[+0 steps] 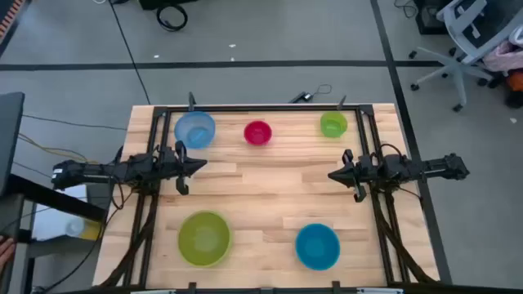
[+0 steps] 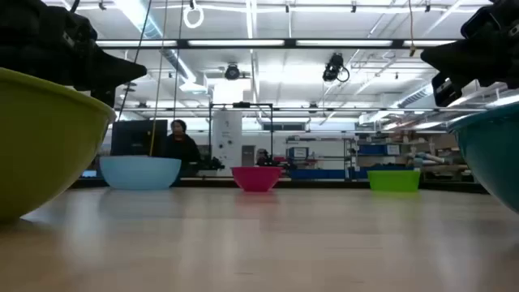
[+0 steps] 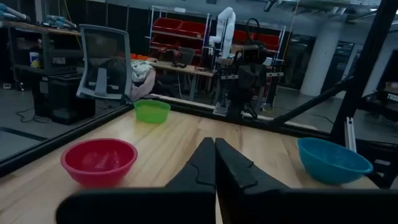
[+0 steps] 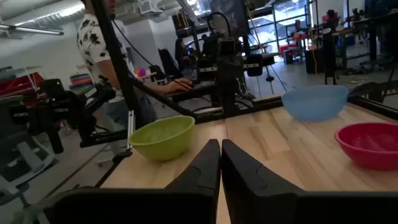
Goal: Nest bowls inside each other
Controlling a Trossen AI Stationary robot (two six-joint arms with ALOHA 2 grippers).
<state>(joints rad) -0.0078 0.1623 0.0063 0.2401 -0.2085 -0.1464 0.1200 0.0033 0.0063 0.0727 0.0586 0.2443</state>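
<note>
Five bowls rest upright and apart on the wooden table. Along the far edge stand a light blue bowl [image 1: 194,129], a magenta-red bowl [image 1: 257,132] and a small lime green bowl [image 1: 333,124]. Near the front sit a large yellow-green bowl [image 1: 204,238] and a medium blue bowl [image 1: 317,246]. My left gripper [image 1: 202,164] hovers shut at the table's left, pointing right, just near of the light blue bowl. My right gripper [image 1: 332,175] hovers shut at the table's right, pointing left. Neither touches a bowl.
A black frame [image 1: 261,109] borders the table's far edge and sides. Bare wood lies between the two grippers in the table's middle [image 1: 265,184]. A person [image 2: 180,146] sits beyond the far edge, and another person [image 4: 102,43] stands beside the table.
</note>
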